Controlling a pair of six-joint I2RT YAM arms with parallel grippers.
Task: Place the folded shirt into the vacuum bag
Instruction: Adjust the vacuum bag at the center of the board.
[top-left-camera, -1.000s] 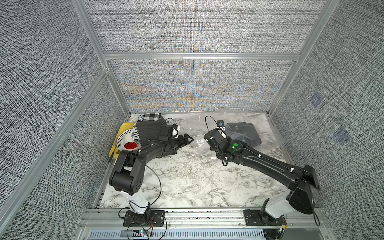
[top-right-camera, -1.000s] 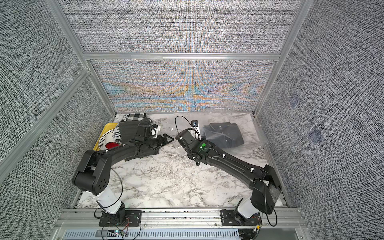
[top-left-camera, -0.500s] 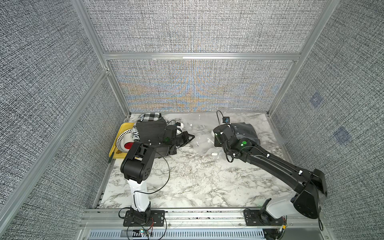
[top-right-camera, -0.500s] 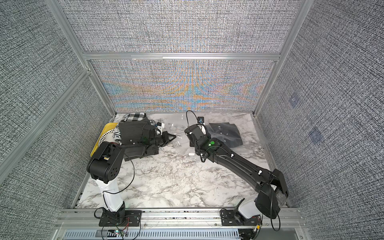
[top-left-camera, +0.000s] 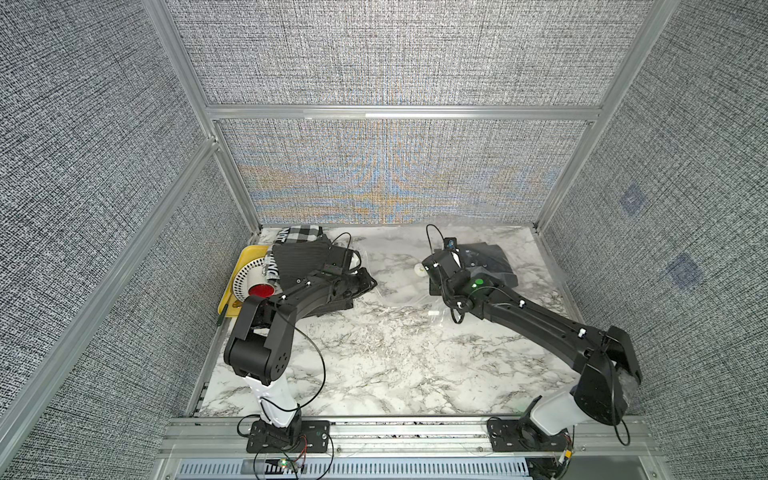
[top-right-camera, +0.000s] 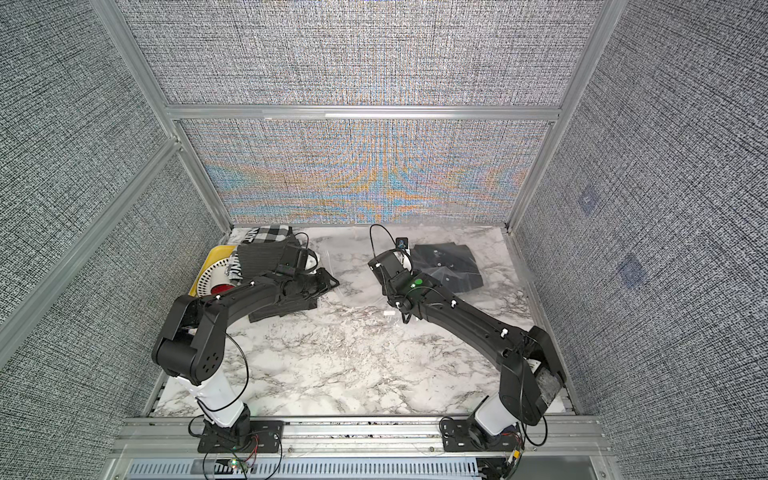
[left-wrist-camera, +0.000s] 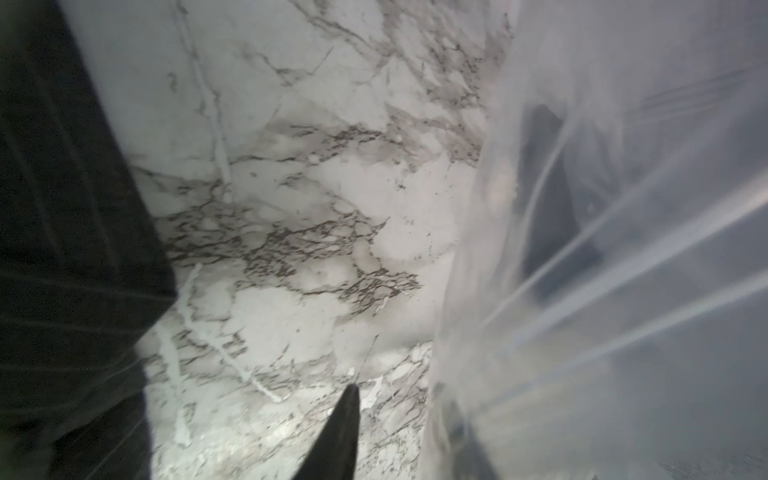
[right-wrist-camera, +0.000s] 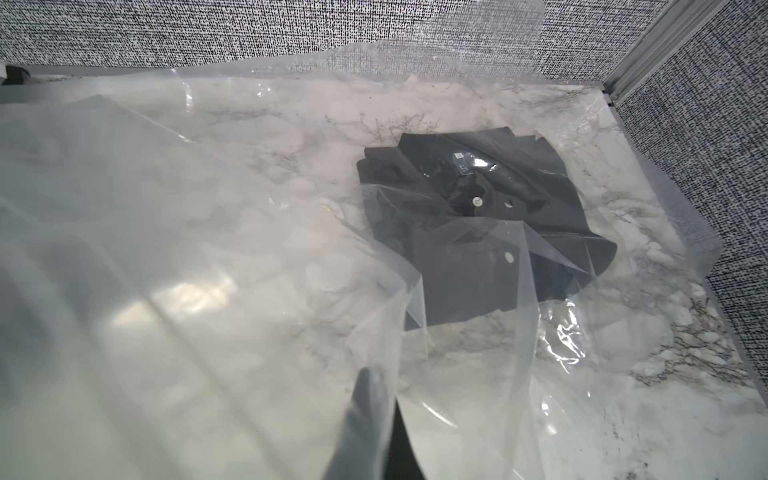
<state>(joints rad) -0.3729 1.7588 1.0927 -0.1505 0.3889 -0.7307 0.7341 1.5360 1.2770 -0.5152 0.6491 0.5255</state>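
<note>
l arm (top-left-camera: 291, 299) re-extended, l end effector (top-left-camera: 368, 283) opening unclear; r end effector (right-wrist-camera: 374, 415) clamps crinkly clear vacuum bag (right-wrist-camera: 208, 249).

Marble-patterned table (top-left-camera: 374, 365) — a clear vacuum bag (top-left-camera: 399, 270) sprawls from 12 to 2 o'clock; folded dark clothes (top-left-camera: 303, 257) at 10 o'clock, beside a yellow tray (top-left-camera: 249, 252) — checked cloth (top-left-camera: 303, 233) at 11.

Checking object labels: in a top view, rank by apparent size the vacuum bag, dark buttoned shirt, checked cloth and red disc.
1. vacuum bag, edges faint
2. dark buttoned shirt, partly hidden
3. checked cloth, partly covered
4. red disc
</note>
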